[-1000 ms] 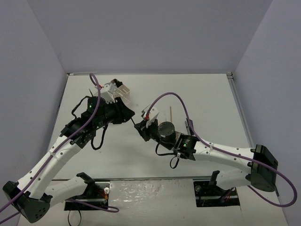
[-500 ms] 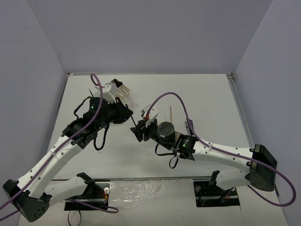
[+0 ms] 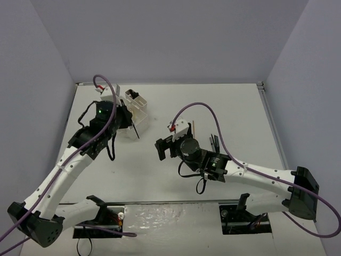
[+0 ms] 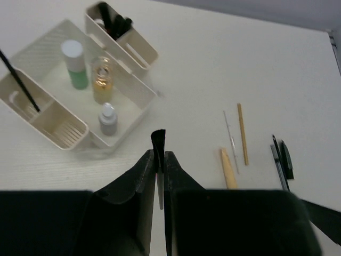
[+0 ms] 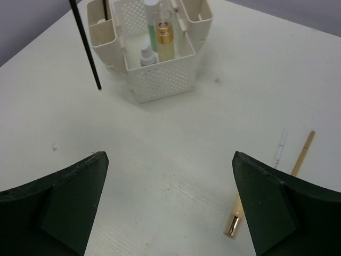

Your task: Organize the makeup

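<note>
The left tool (image 4: 159,158) is squeezed shut on a thin black stick (image 4: 158,141), and the stick's dark tip pokes out past its fingers. The tight hold is probably there so the stick cannot slip on its way to the white box (image 4: 128,80). That box sits just ahead of this tool, a bit to its left side. A green bottle (image 4: 77,66), a gold bottle (image 4: 102,80) and a grey bottle (image 4: 108,120) stand in its middle part, kept upright by the walls. Farther out, ahead and to the other side, tan sticks (image 4: 243,133) and black pencils (image 4: 281,159) lie loose on the counter (image 4: 213,64), not yet put away. The right tool (image 5: 168,157) is spread wide open and holds nothing. It hangs over bare counter with the box ahead of it.
</note>
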Controlling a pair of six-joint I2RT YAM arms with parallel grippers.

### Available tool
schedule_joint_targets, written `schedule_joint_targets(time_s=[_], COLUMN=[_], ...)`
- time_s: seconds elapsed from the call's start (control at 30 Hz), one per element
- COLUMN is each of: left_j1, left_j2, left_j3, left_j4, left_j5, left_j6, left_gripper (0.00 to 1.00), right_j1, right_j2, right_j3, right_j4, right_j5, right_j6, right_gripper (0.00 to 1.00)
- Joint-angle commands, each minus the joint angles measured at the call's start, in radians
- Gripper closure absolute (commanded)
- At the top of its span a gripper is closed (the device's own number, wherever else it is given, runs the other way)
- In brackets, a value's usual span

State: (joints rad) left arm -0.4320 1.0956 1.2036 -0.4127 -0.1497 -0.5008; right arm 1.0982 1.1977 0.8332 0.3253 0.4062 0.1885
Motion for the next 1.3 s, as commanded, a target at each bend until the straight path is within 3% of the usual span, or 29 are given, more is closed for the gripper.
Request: schedule_joint_targets(time_s=[0.0, 0.3, 0.6, 0.87, 0.93, 1.07, 1.17, 1.27], left_j1=[0.168, 0.343, 0.374, 0.38, 0.382, 0.383, 0.383, 0.381], left_j2=[0.033, 0.161, 0.262, 0.336, 0.345, 0.345, 0.333, 0.308], left_j3=[0.098, 0.096, 0.029, -0.018, -0.024, -0.03, -0.023, -0.013], left_j4=[0.111, 0.345, 0.515, 0.563, 0.562, 0.547, 0.515, 0.48], left_j5=[-0.08, -0.057, -0.055, -0.068, -0.071, -0.075, -0.076, -0.076], left_j6=[0.086, 0.126, 0.131, 0.132, 0.129, 0.118, 0.111, 0.1], left_gripper=[1.0, 1.0, 1.0, 1.0, 0.97, 0.84, 0.67, 0.56], right_j1=[-0.037, -0.129, -0.166, -0.173, -0.175, -0.179, -0.188, -0.226], right_j2=[-0.146, -0.361, -0.473, -0.497, -0.503, -0.506, -0.485, -0.433], right_j3=[-0.042, -0.155, -0.209, -0.212, -0.213, -0.208, -0.193, -0.164], right_j4=[-0.034, -0.114, -0.178, -0.246, -0.257, -0.282, -0.321, -0.401], right_j5=[0.13, 0.103, 0.138, 0.162, 0.168, 0.186, 0.211, 0.214], right_j6=[0.046, 0.077, 0.076, 0.102, 0.104, 0.11, 0.149, 0.203], right_gripper=[0.0, 0.0, 0.0, 0.0, 0.0, 0.0, 0.0, 0.01])
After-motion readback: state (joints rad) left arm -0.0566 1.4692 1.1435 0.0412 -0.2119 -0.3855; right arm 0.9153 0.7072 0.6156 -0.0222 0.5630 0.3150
